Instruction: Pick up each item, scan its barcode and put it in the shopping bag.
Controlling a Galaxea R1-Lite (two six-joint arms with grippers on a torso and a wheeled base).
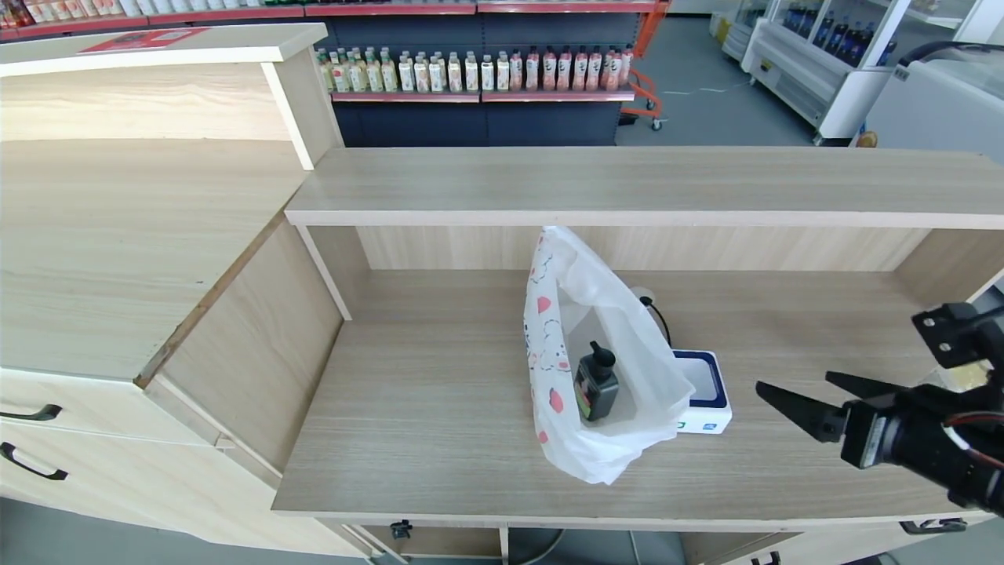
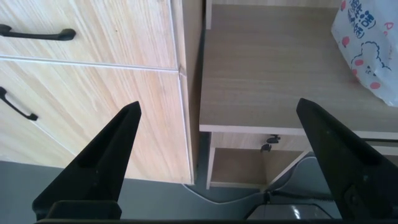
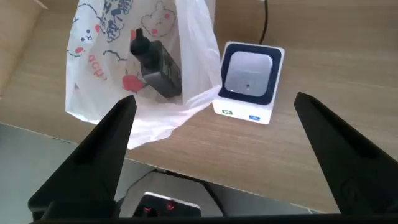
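A white printed shopping bag (image 1: 596,353) stands open in the middle of the wooden counter (image 1: 439,439). Inside it a black pump bottle (image 1: 598,382) stands upright; the right wrist view shows the bottle (image 3: 155,59) through the bag (image 3: 118,81). Touching the bag's right side is the white and blue barcode scanner (image 1: 704,390), also (image 3: 249,81). My right gripper (image 1: 812,396) is open and empty, hovering right of the scanner. My left gripper (image 2: 224,162) is open and empty, high off the counter's front left corner, with the bag's edge (image 2: 367,46) beyond.
A raised ledge (image 1: 643,184) runs behind the counter, and a taller cabinet (image 1: 141,235) with drawer handles (image 2: 37,34) stands on the left. A black cable (image 1: 657,314) leads back from the scanner. Shelves of bottles (image 1: 471,71) stand in the aisle behind.
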